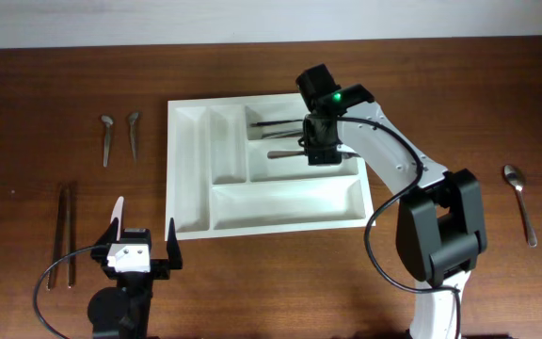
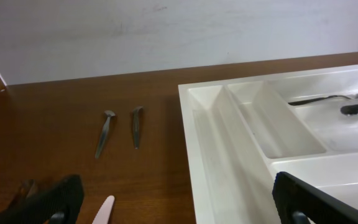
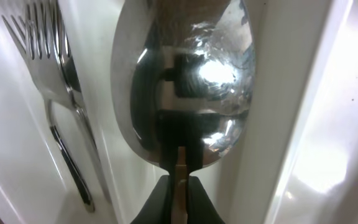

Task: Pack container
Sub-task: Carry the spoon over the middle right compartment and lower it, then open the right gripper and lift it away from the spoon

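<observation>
left fingers (image 1: 171,243) spread wide, empty, over near bench (image 1: 280,282) edge | container (image 1: 188,179) mid-bench, white, five compartments | right fingers (image 3: 166,199) pinched shut on spoon (image 3: 191,81) neck, low in a far long compartment | fork (image 3: 48,56) lies just beside spoon

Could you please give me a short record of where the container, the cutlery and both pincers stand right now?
container: white tray, five compartments
inside: fork in one long compartment; held spoon in the neighbouring one
right pincer: shut on the held spoon's neck, over the container
left pincer: open, empty, near the container's front left corner
outside, left: two small spoons; two long dark utensils
outside, right: lone spoon
</observation>
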